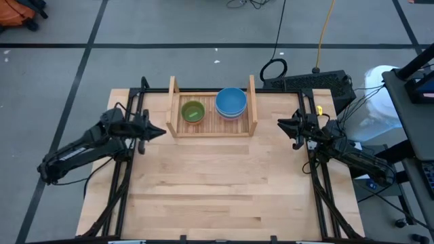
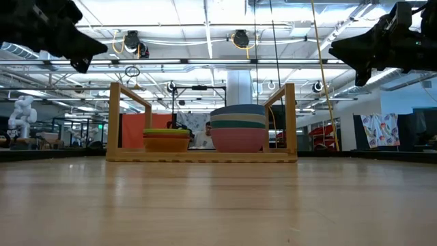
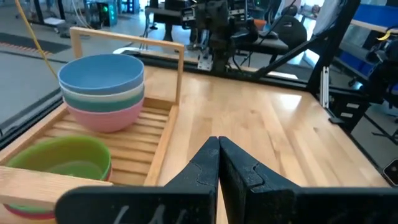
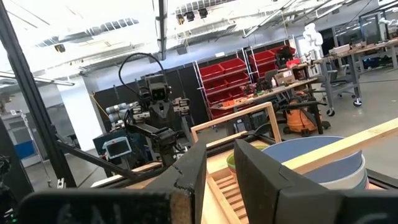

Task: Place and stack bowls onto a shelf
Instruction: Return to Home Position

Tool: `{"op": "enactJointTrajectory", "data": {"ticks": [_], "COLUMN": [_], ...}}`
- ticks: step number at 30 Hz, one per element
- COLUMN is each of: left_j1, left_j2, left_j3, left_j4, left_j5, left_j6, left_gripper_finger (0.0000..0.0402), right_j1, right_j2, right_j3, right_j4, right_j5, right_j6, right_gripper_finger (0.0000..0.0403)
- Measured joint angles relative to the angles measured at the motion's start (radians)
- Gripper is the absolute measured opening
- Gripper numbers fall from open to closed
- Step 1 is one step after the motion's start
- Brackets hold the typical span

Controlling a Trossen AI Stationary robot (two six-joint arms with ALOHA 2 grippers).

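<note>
We take the light-wood table (image 1: 224, 196) as our landmark. Behind its far right corner lies a black box (image 1: 319, 83), with a yellow cable (image 1: 325, 30) and a looped black cable (image 1: 273, 68) beside it. Right of the table stands something white (image 1: 380, 102), perhaps a bag. Beyond its far edge a black tape line (image 1: 203, 46) crosses the grey floor (image 1: 169, 24). Well beyond the table stand red bins (image 4: 230, 78).

high: overhead, straight down, far, whole light-wood tabletop (image 1: 203, 193) | low: table-top height, level, facing room | left wrist: close behind left gripper (image 3: 217, 142), facing right arm (image 3: 214, 28) | right wrist: close behind right gripper (image 4: 219, 149), facing left arm (image 4: 155, 124) | shared by all four: small slatted light-wood shelf (image 1: 211, 126), blue-topped stack of round plastic bowls (image 1: 231, 102)
</note>
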Motion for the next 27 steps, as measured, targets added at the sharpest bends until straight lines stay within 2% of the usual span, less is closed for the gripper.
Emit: {"op": "enactJointTrajectory", "data": {"ticks": [9, 18, 23, 27], "left_j1": [-0.029, -0.109, -0.146, -0.178], "left_j2": [0.000, 0.000, 0.000, 0.000], "left_j3": [-0.095, -0.255, -0.326, -0.330], "left_j4": [0.048, 0.331, 0.421, 0.425], "left_j5": [0.000, 0.079, 0.081, 0.083], "left_j6": [0.027, -0.005, -0.058, -0.057], "left_gripper_finger": [0.0008, 0.0008, 0.0008, 0.0008], "right_j1": [0.000, 0.000, 0.000, 0.000], "right_j2": [0.000, 0.000, 0.000, 0.000], "right_j3": [0.000, 0.000, 0.000, 0.000], "right_j4": [0.000, -0.003, -0.016, -0.022], "right_j5": [0.000, 0.000, 0.000, 0.000], "right_j6": [-0.001, 0.003, 0.006, 0.006], "right_gripper_finger": [0.0077, 0.0077, 0.0077, 0.0077]}}
